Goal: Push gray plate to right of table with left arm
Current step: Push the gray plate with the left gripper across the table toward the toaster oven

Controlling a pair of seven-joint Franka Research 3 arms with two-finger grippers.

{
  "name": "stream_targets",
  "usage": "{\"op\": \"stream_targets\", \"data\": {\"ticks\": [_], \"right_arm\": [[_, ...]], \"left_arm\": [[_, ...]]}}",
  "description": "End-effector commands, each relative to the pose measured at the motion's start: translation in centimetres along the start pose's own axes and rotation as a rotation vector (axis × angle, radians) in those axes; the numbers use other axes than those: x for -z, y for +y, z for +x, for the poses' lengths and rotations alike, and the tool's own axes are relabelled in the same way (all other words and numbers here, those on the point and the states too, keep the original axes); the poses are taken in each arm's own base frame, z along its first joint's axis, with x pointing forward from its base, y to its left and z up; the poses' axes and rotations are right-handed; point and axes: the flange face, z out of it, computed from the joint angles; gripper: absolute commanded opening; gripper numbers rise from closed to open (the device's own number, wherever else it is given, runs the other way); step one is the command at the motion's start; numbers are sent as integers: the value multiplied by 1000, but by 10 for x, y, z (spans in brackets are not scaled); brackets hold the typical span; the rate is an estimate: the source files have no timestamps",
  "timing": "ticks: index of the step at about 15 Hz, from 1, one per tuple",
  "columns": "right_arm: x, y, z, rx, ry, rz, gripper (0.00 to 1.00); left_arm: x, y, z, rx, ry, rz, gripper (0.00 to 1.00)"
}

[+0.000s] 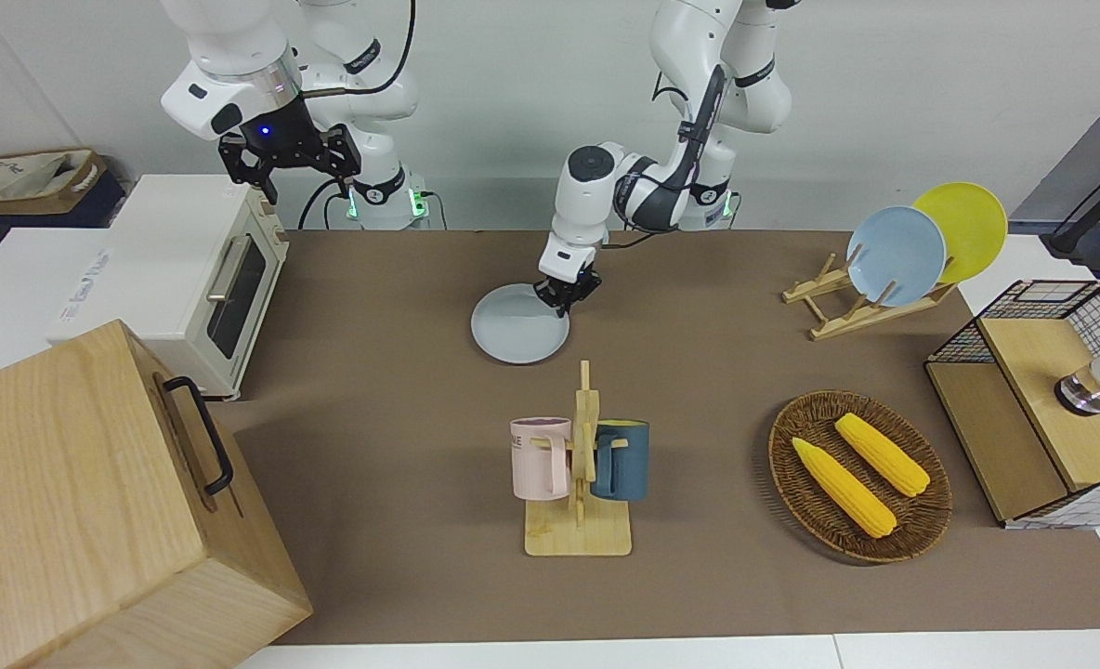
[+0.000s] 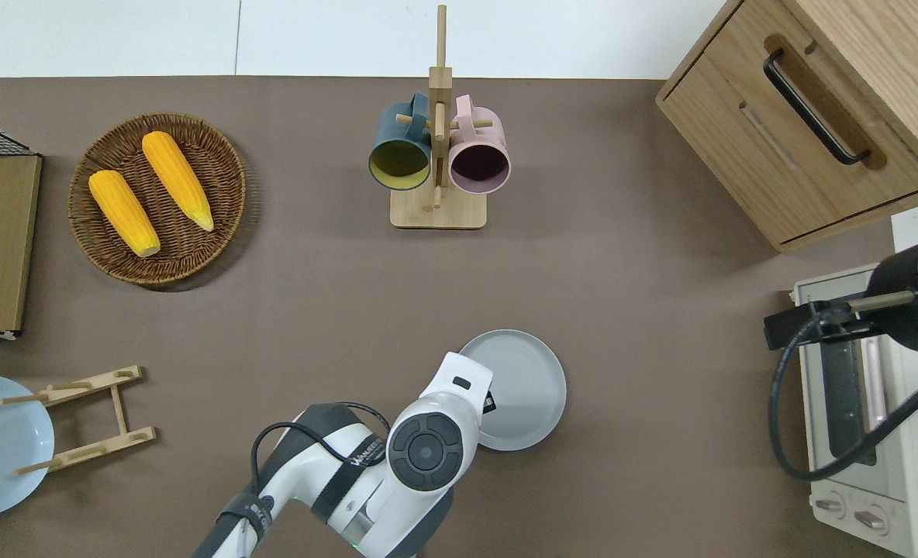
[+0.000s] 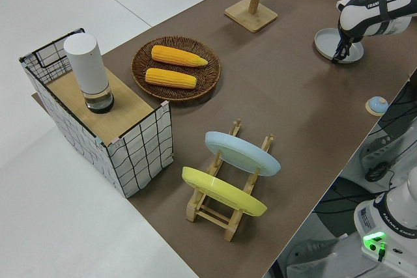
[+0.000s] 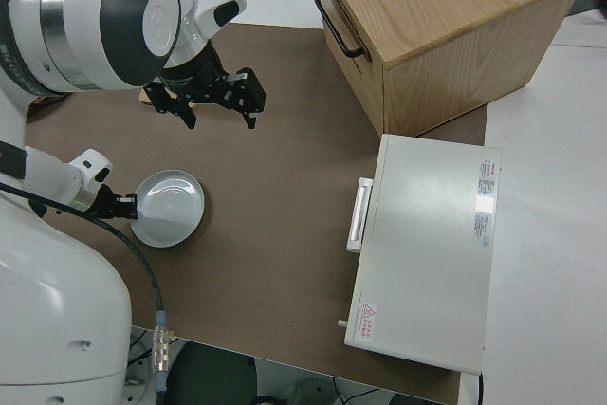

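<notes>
Brown matting covers the table [image 1: 401,307], near whose middle, toward the robots' edge, the left gripper [image 1: 564,295] stands low at the gray plate [image 1: 516,327]. Fingertips meet the plate at the rim facing the left arm's end, so the whole disc lies from them toward the right arm's end, the direction a push must run. The fingers are nearly closed. The plate lies flat on the mat, nearer to the robots than the mug rack [image 1: 580,465], with open mat between it and the toaster oven [image 1: 199,279]. Outward, the left arm [image 2: 397,465] slants down from its base, wrist bent steeply over the rim. The right arm is parked.
</notes>
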Motion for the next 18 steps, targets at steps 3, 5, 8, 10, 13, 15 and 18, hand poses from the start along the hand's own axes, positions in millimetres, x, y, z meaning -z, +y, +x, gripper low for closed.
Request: {"op": "stream_targets", "data": {"ticks": [3, 5, 8, 10, 13, 15, 18], "right_arm": [[4, 1, -3, -15, -4, 4, 983], [4, 1, -3, -15, -4, 4, 983], [4, 1, -3, -13, -4, 4, 983], [4, 1, -3, -13, -4, 4, 983], [4, 1, -3, -13, -4, 4, 983], [4, 1, -3, -15, -4, 4, 983], [4, 1, -3, -15, -4, 4, 983]], "left_arm": [[-11, 36, -10, 43, -19, -15, 0], [-11, 37, -10, 42, -18, -14, 0], [-10, 36, -8, 36, -13, -14, 70], [-7, 36, -6, 10, 4, -9, 756], [-2, 35, -6, -22, 22, 10, 1000], [8, 37, -2, -21, 25, 10, 1000], [32, 40, 6, -62, 16, 48, 1000]]}}
